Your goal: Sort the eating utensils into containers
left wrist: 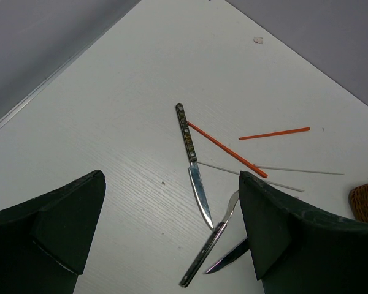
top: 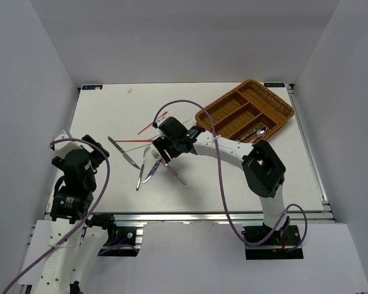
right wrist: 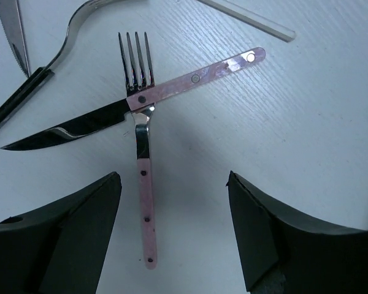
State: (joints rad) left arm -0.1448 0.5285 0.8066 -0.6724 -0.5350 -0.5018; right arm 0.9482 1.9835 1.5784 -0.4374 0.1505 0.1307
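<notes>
Brown woven wicker cutlery tray (top: 271,97), far right corner: some silver pieces (top: 260,130) lodged; most outstanding; pink-handled fork (right wrist: 144,184) and pink-handled knife (right wrist: 190,78) lie crossed, left of centre, under my right gripper (right wrist: 172,202), jaws apart, empty; red-orange chopsticks (left wrist: 227,149) nearby; my left gripper (left wrist: 172,184) likewise spread, holding nothing.
</notes>
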